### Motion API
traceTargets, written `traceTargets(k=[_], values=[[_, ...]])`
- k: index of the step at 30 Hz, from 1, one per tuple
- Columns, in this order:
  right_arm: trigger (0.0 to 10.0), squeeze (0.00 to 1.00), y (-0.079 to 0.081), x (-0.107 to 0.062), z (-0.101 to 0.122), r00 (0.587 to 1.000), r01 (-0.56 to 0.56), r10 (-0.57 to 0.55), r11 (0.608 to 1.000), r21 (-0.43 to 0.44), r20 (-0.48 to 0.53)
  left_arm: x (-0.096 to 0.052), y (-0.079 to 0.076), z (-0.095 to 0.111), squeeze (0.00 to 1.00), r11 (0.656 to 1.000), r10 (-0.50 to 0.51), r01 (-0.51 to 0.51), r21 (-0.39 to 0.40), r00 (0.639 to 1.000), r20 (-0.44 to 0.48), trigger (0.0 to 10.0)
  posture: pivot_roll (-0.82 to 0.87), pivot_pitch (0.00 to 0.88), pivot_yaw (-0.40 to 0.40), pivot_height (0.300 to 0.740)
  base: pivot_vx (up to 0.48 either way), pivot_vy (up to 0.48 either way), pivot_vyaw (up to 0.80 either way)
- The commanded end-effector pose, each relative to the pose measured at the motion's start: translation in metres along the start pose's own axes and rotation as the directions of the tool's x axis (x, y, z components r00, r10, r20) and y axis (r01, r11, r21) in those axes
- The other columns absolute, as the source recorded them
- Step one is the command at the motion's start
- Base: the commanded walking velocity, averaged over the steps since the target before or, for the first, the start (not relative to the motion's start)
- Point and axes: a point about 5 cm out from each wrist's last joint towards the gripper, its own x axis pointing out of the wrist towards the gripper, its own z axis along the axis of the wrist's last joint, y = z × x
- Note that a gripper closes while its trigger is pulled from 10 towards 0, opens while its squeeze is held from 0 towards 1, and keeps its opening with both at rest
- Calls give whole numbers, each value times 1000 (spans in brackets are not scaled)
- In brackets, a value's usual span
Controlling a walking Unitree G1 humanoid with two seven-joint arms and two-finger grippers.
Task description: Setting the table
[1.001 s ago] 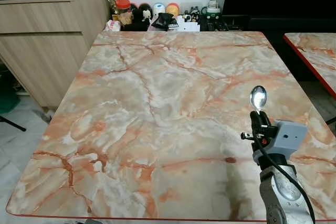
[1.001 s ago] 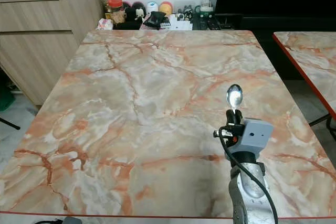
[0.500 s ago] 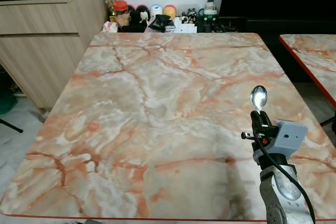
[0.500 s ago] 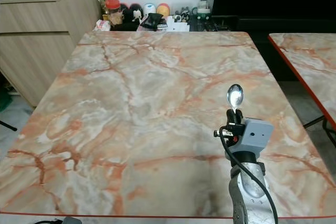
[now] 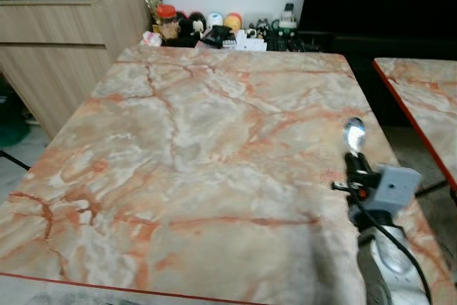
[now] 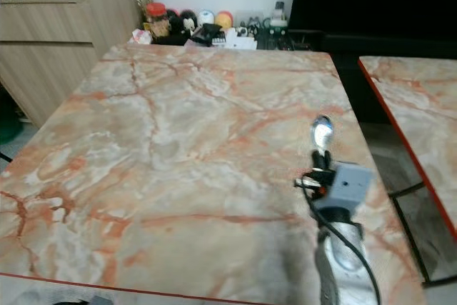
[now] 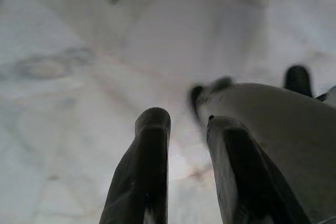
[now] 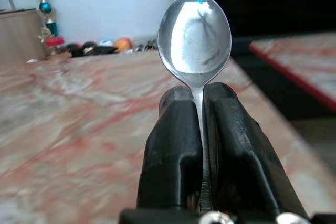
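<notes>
- Since the earlier frames the whole scene has slid and gone a little blurred, so the camera has moved; the right gripper point(image 5: 351, 155) keeps its place over the near right part of the worktop point(image 5: 200, 155), with the spoon point(image 5: 353, 134) upright as before.
- The right gripper's two black fingers point(image 8: 173, 145) are pinched tight on the spoon's handle — the bowl stands above the fingertips, facing the wrist camera.
- The left gripper point(image 7: 186, 124) hangs low over pale floor point(image 7: 73, 66), its fingers a narrow gap apart and holding nothing.
- Beyond the far edge of the worktop sits a row of small clutter point(image 5: 207, 30) — jars and toys — beside a wooden cabinet point(image 5: 64, 41).
- A second marbled table point(image 5: 421, 98) stands to the right, apart.
</notes>
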Motion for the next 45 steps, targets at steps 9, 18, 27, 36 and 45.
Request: traceTargets(k=[9, 18, 27, 36, 45], values=[[10000, 0, 6, 3, 14, 997, -14, 14, 1000, 0, 80, -3, 6, -11, 0, 1000, 11, -11, 6, 999, -34, 10000, -25, 116, 1, 740, 0, -436, 0], [10000, 0, 6, 1, 29, 984, 2, 1, 1000, -16, 176, -3, 5, -11, 0, 1000, 9, -8, 7, 999, -36, 10000, -33, 119, 1, 740, 0, -438, 0], [10000, 0, -1, 9, 53, 960, 24, -4, 998, -66, 280, -3, 3, -11, 0, 1000, 4, -4, 7, 999, -37, 10000, -33, 119, 1, 740, 0, -435, 0], [10000, 0, -6, 15, 68, 946, 38, -8, 996, -85, 325, -2, 0, -11, 0, 1000, -3, 3, 7, 999, -40, 10000, -51, 119, 0, 740, 0, -437, 0], [10000, 0, -8, 13, 67, 946, 51, -20, 995, -87, 322, -3, 2, -12, 0, 1000, -3, 3, 9, 999, -47, 10000, -57, 120, 4, 740, 0, -436, 0]])
